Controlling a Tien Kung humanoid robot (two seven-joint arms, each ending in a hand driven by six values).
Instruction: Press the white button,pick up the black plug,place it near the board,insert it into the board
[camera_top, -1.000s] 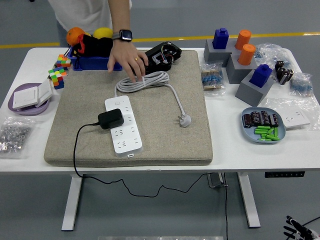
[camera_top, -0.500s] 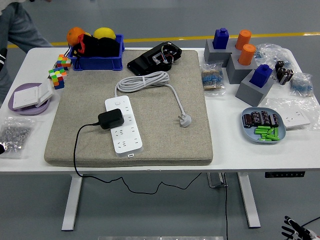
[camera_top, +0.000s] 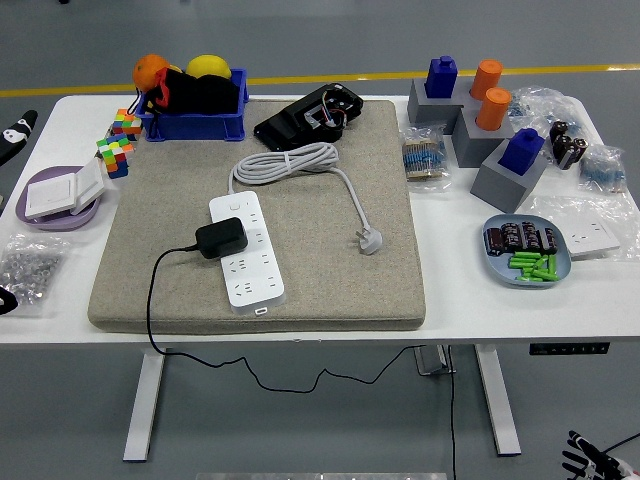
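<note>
Looking down over the white table (camera_top: 300, 325), we recorded a grey felt mat (camera_top: 330, 270) covering its middle. On the mat lay the white power board (camera_top: 248, 255), long axis running near to far and slightly angled, with its white button (camera_top: 234, 205) at the far end. The black plug (camera_top: 221, 238) sat on top of the board, across its left edge about midway along, and appeared seated in a socket; its black cable (camera_top: 152, 300) ran off the mat's near-left edge and hung below the table. The board's own white cord (camera_top: 285, 162) was coiled on the mat just beyond it, ending in a white three-pin plug (camera_top: 371, 240) lying to the right. A black device (camera_top: 310, 117) rested at the mat's far edge, and a blue bin (camera_top: 195, 110) stood at the far left. We noted the right hand (camera_top: 590, 462) low at the near-right corner, below table level, fingers spread and gripping nothing. Of the left hand (camera_top: 5, 302) only a dark tip and a black finger with white marks showed at the left edge; we could not tell the state of its fingers.
</note>
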